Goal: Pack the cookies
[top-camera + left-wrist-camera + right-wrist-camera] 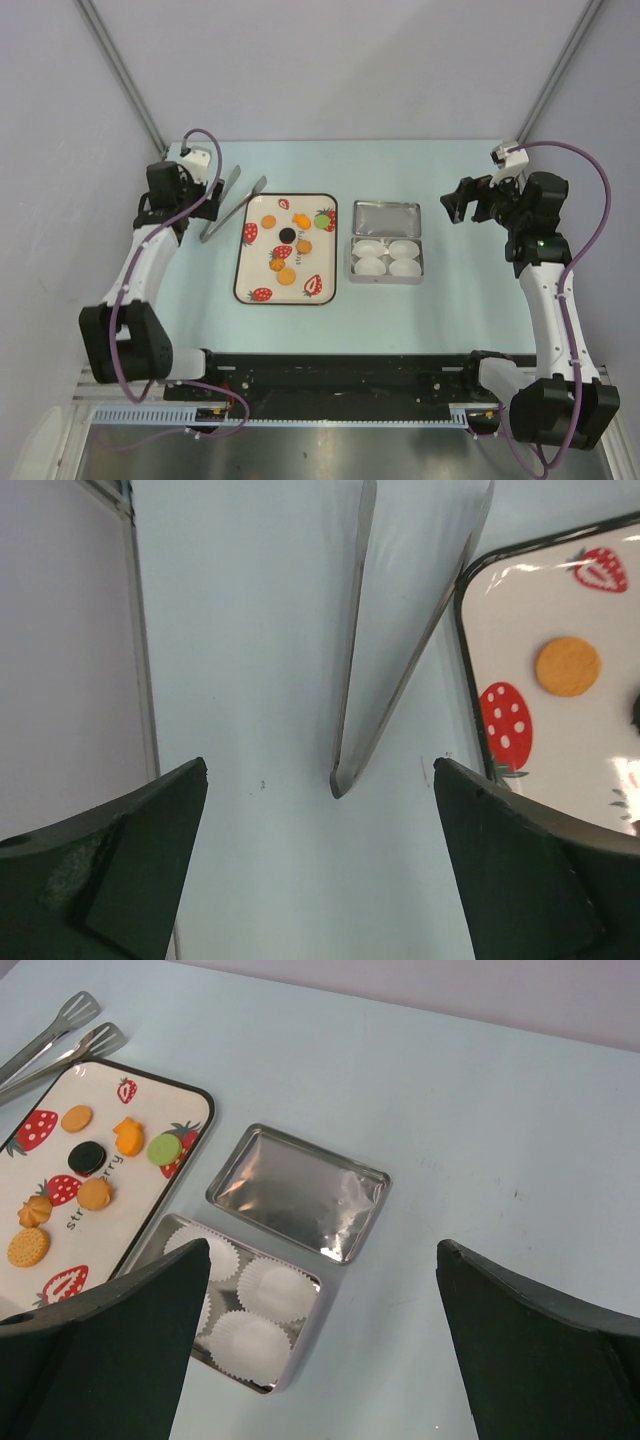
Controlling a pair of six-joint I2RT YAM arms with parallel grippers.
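Tong pickup step: left gripper (320,770) gapes wide and empty above the tongs (212,228); right gripper (322,1250) is also wide and empty. Next it likely descends and pinches the tongs to reach the cookies (286,236).

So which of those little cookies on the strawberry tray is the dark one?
The black cookie, lying near the middle of the tray. It is the only dark one; the rest are orange, apart from one green cookie.

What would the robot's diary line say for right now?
left hand open by silver metal tongs | right hand open, empty | small round cookies on strawberry-print tray | white paper cups in metal tin empty
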